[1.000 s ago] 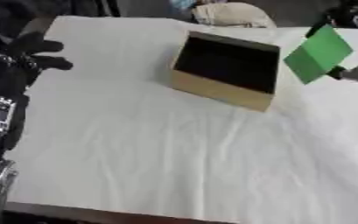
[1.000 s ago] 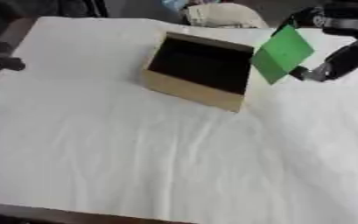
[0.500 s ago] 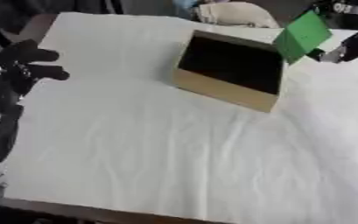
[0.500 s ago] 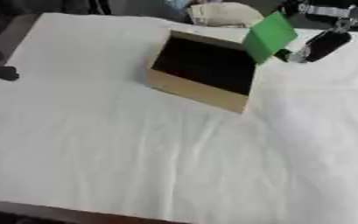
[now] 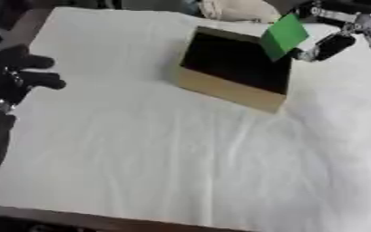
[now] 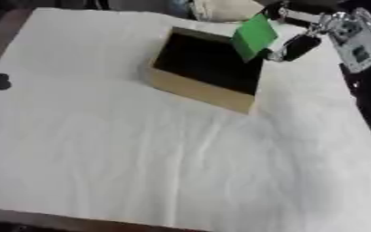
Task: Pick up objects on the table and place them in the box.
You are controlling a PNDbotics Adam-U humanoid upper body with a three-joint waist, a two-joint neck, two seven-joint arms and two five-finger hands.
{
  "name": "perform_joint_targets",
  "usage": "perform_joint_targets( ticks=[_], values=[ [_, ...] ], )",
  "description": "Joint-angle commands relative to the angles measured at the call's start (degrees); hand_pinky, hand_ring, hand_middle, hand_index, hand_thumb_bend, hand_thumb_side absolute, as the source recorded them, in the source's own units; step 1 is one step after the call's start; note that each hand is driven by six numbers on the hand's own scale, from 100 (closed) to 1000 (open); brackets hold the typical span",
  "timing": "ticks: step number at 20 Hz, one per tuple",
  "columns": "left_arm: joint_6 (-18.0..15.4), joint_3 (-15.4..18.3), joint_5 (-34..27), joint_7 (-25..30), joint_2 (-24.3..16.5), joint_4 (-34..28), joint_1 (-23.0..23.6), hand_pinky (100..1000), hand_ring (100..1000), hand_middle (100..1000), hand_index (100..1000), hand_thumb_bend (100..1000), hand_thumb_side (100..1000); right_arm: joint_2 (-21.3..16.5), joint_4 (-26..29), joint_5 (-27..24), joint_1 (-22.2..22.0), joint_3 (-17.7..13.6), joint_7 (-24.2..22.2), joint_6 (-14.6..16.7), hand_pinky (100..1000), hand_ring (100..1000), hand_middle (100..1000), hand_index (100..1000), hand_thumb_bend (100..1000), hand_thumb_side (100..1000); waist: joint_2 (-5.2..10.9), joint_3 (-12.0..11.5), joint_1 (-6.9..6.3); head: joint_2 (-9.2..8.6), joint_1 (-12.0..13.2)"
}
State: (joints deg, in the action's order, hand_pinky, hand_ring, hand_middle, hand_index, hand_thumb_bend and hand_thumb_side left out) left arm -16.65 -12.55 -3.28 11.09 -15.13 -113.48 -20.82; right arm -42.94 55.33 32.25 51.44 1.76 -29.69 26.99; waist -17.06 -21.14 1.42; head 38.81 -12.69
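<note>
While my right hand (image 6: 299, 43) pinches a green cube (image 6: 254, 36) above the box (image 6: 208, 68), my left hand (image 5: 17, 72) hovers open above the white tablecloth (image 5: 164, 154).

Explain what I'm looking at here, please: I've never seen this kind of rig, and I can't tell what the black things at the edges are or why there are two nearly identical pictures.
Both pictures come from a stereo camera in a humanoid robot's head, looking down at a table covered with a white cloth. The black shapes are its two hands. The left hand hovers idle at the left edge, fingers relaxed. The right hand reaches in from the upper right and pinches a green cube, holding it tilted over the far right corner of an open cardboard box with a dark inside. A pale bundle lies beyond the box.
</note>
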Motion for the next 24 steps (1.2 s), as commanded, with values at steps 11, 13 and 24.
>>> perform_joint_targets(
  ticks=[11,13,24],
  values=[
    [0.4,-0.6,-1.1,0.4,0.3,-1.1,-1.3,822,690,749,913,100,913,2.9,-1.4,15.2,1.8,0.0,10.6,-7.7,933,928,864,790,100,311,0.63,-0.7,-0.11,-0.16,-1.2],
    [0.4,-0.6,-1.1,0.5,0.4,-1.1,-1.4,821,690,749,913,100,913,3.2,-1.0,16.9,1.8,0.5,12.3,-8.0,941,933,874,833,100,338,0.62,-0.7,-0.11,-0.07,-1.3],
    [0.5,-0.6,-1.3,0.5,0.5,-1.1,-1.6,821,689,749,913,100,914,3.6,4.9,27.5,1.6,3.5,18.2,-1.9,984,963,931,994,388,430,0.43,-0.2,-0.01,0.13,-1.1]
  ],
)
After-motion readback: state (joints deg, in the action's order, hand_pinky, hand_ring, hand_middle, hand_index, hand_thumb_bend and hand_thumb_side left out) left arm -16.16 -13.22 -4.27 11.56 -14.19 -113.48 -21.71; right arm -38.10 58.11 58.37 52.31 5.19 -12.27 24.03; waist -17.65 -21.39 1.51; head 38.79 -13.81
